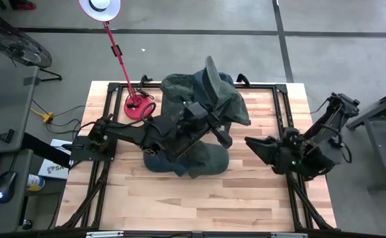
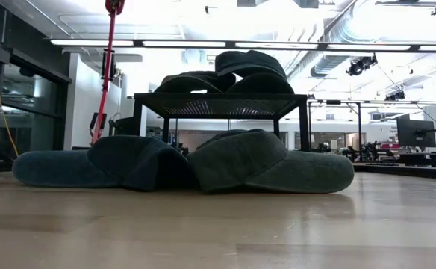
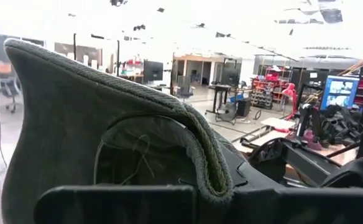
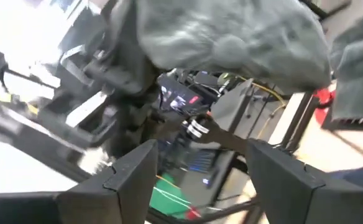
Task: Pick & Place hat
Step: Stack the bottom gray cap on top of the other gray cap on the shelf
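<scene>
Wooden table is carrying a pile of dark green hats near ctr. Left gripper is holding a hat clamped at 12 o'clock of the pile, above the rack. Right gripper is waiting at 3 o'clock, fingers wide apart, holding nothing.

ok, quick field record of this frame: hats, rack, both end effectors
held item: dark green fabric hat, lifted over the rack
left end effector: shut on the hat's edge, above table centre
right end effector: open, empty, at the table's right side
rack: black metal frame stand with more dark hats on top
table: light wooden top, other dark hats lying in front of the rack
</scene>
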`<state>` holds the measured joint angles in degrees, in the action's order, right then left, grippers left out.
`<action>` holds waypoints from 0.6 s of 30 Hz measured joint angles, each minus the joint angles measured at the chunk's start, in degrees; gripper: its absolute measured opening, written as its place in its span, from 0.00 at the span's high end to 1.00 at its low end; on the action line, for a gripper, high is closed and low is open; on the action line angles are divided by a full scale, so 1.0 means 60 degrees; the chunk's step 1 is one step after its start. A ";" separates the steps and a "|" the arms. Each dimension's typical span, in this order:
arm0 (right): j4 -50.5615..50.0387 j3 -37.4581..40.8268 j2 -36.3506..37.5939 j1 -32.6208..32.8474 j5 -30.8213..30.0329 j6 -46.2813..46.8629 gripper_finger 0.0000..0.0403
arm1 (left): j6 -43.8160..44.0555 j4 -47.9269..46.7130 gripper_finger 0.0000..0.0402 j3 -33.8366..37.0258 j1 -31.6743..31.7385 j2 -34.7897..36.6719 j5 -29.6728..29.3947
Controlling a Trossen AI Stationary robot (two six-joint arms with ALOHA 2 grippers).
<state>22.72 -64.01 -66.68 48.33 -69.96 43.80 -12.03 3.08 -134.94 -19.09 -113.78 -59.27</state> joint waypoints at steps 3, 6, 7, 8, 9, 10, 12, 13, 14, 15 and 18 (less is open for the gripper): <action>0.0584 0.0000 -0.0254 -0.0243 0.0011 0.0608 0.41 | -0.0702 0.0369 1.00 -0.0001 -0.0080 0.0000 0.0136; 0.1577 0.0004 -0.0486 -0.0519 0.0138 0.0362 0.41 | -0.1131 0.0672 1.00 0.0001 -0.0152 0.0000 0.0208; 0.1983 0.0004 -0.0547 -0.0630 0.0239 0.0116 0.41 | -0.1209 0.0702 1.00 0.0001 -0.0154 0.0000 0.0207; 0.2440 0.0004 -0.0592 -0.0727 0.0408 -0.0186 0.41 | -0.1250 0.0723 1.00 -0.0002 -0.0153 0.0000 0.0205; 0.2900 0.0004 -0.0642 -0.0841 0.0652 -0.0481 0.41 | -0.1278 0.0724 1.00 0.0001 -0.0159 0.0000 0.0208; 0.3354 0.0004 -0.0693 -0.0944 0.0944 -0.0758 0.41 | -0.1282 0.0722 1.00 0.0001 -0.0190 0.0000 0.0201; 0.4191 0.0004 -0.0795 -0.1131 0.1561 -0.1351 0.41 | -0.1317 0.0731 1.00 0.0001 -0.0200 0.0000 0.0203; 0.4530 0.0004 -0.0839 -0.1201 0.1780 -0.1589 0.41 | -0.1344 0.0750 1.00 0.0001 -0.0200 0.0000 0.0200; 0.4794 0.0004 -0.0879 -0.1253 0.1874 -0.1772 0.41 | -0.1347 0.0757 1.00 0.0001 -0.0200 0.0000 0.0200; 0.4991 0.0004 -0.0904 -0.1283 0.1892 -0.1901 0.41 | -0.1347 0.0757 1.00 0.0001 -0.0200 0.0000 0.0200; 0.5053 0.0004 -0.0910 -0.1386 0.1682 -0.2030 0.41 | -0.1347 0.0757 1.00 0.0001 -0.0200 0.0000 0.0238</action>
<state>53.04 -63.99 -72.14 40.02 -59.87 31.62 -20.12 7.62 -134.93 -20.29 -113.78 -57.84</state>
